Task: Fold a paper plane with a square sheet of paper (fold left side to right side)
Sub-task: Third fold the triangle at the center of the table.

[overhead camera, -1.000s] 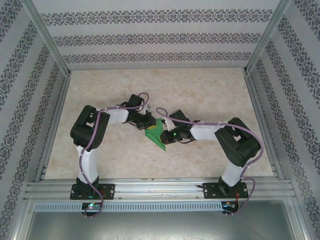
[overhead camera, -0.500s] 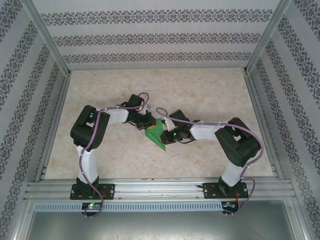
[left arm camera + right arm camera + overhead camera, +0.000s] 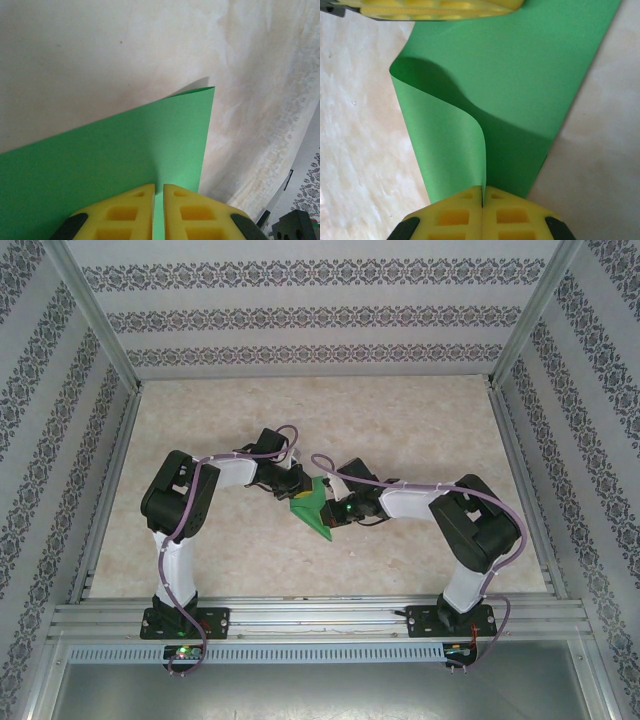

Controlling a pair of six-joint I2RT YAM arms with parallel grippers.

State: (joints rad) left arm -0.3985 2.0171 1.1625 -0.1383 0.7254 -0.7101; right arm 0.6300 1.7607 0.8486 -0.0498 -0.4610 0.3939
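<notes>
Sheet of paper point(image 3: 314, 506) at table point(image 3: 400, 420) centre, between left end effector point(image 3: 297, 490) and right end effector point(image 3: 333, 513).

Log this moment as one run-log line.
left gripper: slightly open on green sheet | right gripper: shut on same sheet, edge curled over | fold: soft bend, no crease pressed

Left arm point(image 3: 175, 530), right arm point(image 3: 470, 530): black joints, white link shells, purple cables point(image 3: 286, 428) looped alongside. Yellow fingers point(image 3: 125, 215), square-recessed. Green light point(image 3: 347, 508) on right wrist.

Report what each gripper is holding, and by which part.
Only the right gripper holds the green paper. The left gripper rests on the sheet, slightly open; the right gripper pinches an edge, curled over.
</notes>
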